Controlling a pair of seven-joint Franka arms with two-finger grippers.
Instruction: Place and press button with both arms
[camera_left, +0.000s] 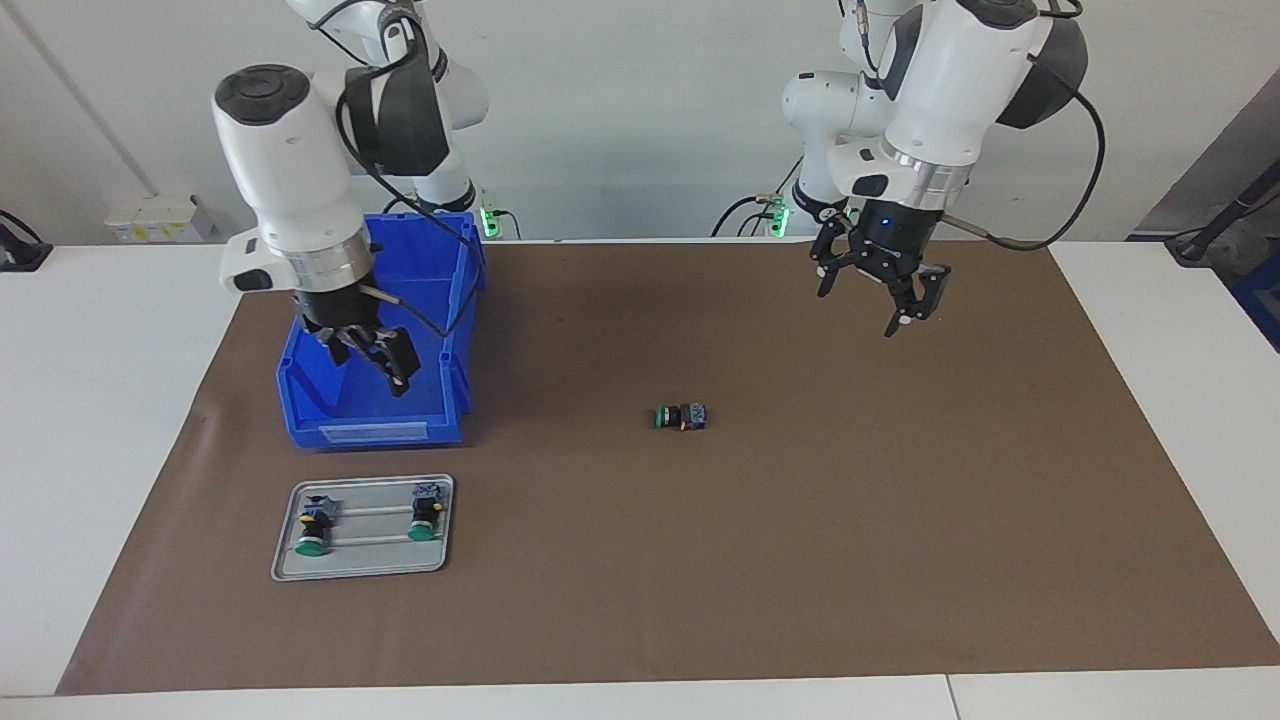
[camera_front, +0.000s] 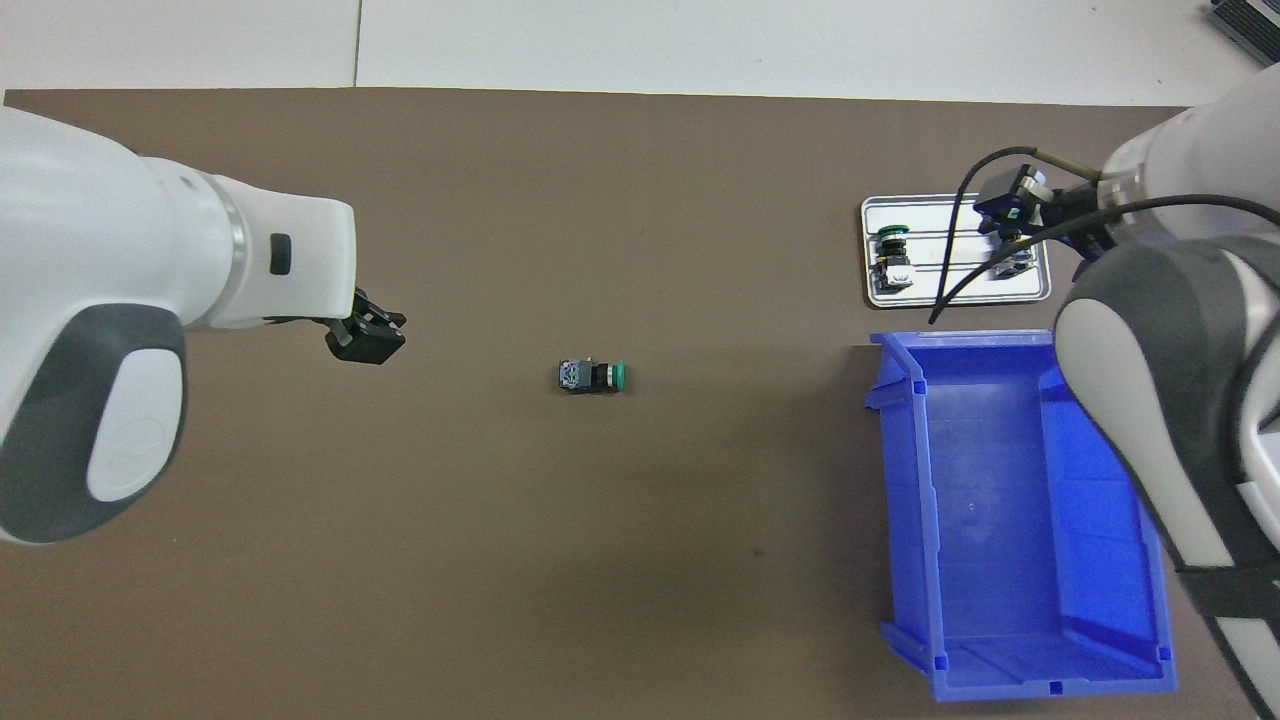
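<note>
One button (camera_left: 683, 416) (camera_front: 592, 376) lies on its side in the middle of the brown mat, its green cap pointing toward the right arm's end of the table. My left gripper (camera_left: 862, 303) (camera_front: 365, 335) hangs open in the air over bare mat toward the left arm's end, well apart from that button. Over the metal tray hovers my right gripper (camera_left: 372, 358), open with nothing between its fingers. In the overhead view the right arm's cables cross its gripper.
A small metal tray (camera_left: 362, 570) (camera_front: 955, 297) lies on the mat just farther from the robots than the bin (camera_front: 905, 480). Two more green-capped buttons (camera_left: 313, 530) (camera_left: 425, 515) rest on it. White table borders the mat (camera_left: 800, 550).
</note>
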